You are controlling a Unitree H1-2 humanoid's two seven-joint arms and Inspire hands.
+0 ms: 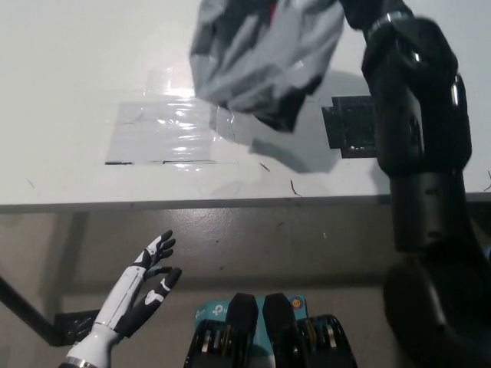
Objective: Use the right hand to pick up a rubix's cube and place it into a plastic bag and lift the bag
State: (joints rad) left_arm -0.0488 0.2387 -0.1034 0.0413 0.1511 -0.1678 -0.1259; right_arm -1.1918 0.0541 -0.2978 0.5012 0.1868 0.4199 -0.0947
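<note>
Grey plastic bag (261,57) hangs clear of the white table (92,92), its shadow beneath, my black right arm (418,138) reaching up to it; I cannot tell that robot hand's state. My left robot hand (146,280) rests spread, near left.

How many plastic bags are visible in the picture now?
1. The grey plastic bag hangs above the white table at the top centre, raised by the black right arm. Its contents are hidden.
</note>
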